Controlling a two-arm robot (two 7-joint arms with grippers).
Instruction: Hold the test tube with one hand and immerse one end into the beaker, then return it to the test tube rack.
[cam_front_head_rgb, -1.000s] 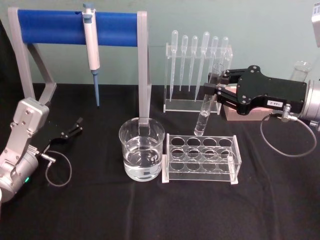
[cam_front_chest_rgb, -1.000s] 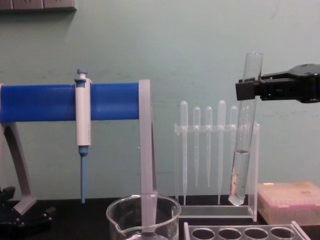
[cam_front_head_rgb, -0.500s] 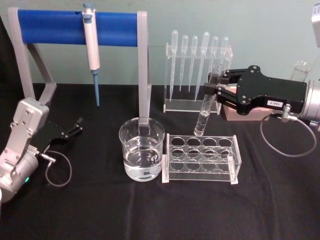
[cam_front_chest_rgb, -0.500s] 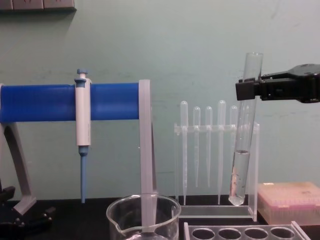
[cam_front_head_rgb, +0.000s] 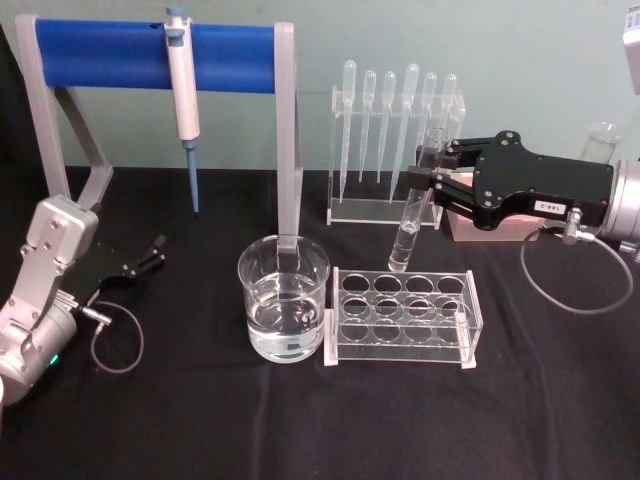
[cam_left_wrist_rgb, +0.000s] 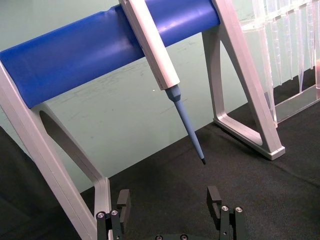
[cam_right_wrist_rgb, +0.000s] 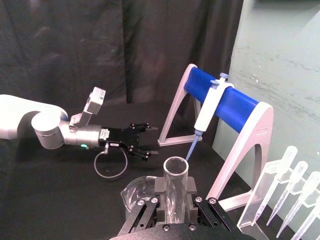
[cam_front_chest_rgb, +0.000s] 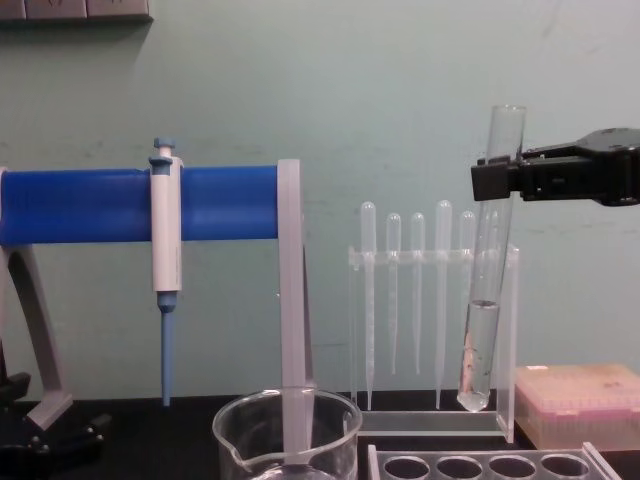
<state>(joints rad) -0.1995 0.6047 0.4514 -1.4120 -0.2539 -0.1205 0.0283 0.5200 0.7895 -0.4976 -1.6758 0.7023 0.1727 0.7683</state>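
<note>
The right gripper (cam_front_head_rgb: 428, 183) reaches in from the right edge of the head view, and its two black fingers are clamped on the test tube (cam_front_head_rgb: 410, 225) near its open top. The tube hangs right of centre in the frame, tilted a little with its rim toward the right. Its rounded end is in the air, behind and above the back row of the clear rack (cam_front_head_rgb: 398, 347). In the chest view the tube (cam_front_chest_rgb: 482, 330) stands at the right, in front of the pipette stand (cam_front_chest_rgb: 432, 258), with clear liquid in its lower part. The beaker (cam_front_head_rgb: 284, 310), holding water, sits at lower centre, just left of the rack and well apart from the tube. The left gripper (cam_front_head_rgb: 147, 254) hangs above the black table (cam_front_head_rgb: 200, 420) at the left edge, with its fingers (cam_left_wrist_rgb: 215, 197) spread apart.
</note>
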